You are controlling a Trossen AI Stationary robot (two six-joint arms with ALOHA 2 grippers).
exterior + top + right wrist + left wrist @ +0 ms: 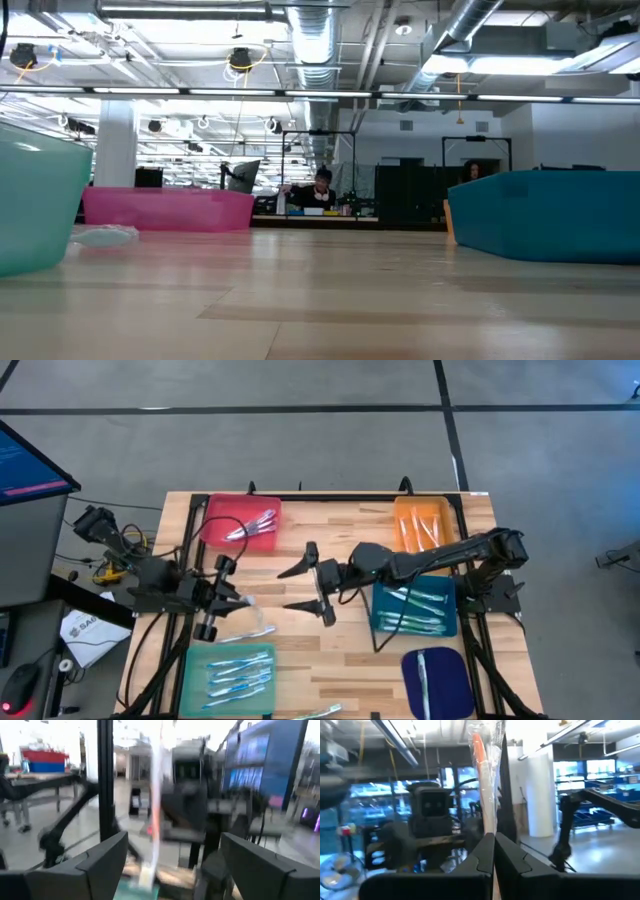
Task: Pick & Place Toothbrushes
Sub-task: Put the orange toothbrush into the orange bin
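While no writing reads clearly (anywhere), left fingers [494, 851] pinch a wrapped toothbrush [484, 780]; right fingers [303, 589] gape empty.

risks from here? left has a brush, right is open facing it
1. Handover slip: the left gripper is shut on only one end of the orange toothbrush, so the long free part could swing or pull out when the open right gripper closes on it.
2. Missed grasp: the brush is thin and the right jaws stand wide.
3. Collision: both grippers face each other closely over mid-table.
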